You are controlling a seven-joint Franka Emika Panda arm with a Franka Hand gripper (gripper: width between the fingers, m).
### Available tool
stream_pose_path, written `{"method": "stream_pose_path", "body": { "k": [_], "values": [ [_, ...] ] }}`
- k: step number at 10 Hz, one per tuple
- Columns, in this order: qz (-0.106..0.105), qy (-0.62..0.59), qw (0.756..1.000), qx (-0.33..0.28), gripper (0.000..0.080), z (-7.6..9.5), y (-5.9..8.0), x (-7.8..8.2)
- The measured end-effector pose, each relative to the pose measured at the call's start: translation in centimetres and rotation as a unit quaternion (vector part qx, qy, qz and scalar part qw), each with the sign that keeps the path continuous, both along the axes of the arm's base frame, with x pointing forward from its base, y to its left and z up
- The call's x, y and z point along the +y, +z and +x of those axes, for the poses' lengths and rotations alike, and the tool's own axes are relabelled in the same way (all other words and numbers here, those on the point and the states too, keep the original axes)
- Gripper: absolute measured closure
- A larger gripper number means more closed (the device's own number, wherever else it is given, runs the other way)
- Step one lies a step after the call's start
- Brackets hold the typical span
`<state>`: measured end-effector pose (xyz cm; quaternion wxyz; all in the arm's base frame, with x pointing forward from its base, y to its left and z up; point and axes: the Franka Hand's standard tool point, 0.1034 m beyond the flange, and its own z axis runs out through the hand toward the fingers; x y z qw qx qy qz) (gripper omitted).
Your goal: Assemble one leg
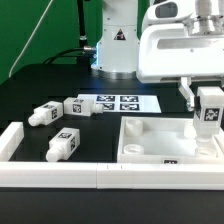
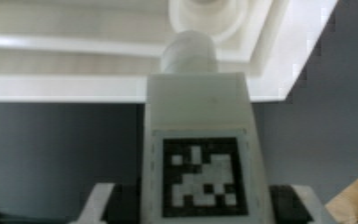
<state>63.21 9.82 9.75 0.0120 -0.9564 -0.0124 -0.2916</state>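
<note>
My gripper is shut on a leg, a stubby white post with a black-and-white tag, held upright over the near right corner of the large white tray piece. In the wrist view the held leg fills the middle, its rounded tip close to a round hole in the tray piece's corner; I cannot tell whether it touches. My gripper clamps the leg on both sides. Three more legs lie on the table: one, one and one.
The marker board lies flat behind the tray piece. A white L-shaped rail runs along the front and the exterior view's left. The arm's white base stands at the back.
</note>
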Motion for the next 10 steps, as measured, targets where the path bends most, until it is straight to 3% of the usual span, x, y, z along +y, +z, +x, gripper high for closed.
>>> {"method": "stream_pose_path", "body": {
  "k": [8,10],
  "values": [
    [0.002,0.002,1.0,0.009,0.0515,-1.0,-2.1,1.1],
    [0.002,0.003,1.0,-0.015,0.0515,-1.1,-2.1,1.2]
  ]
}}
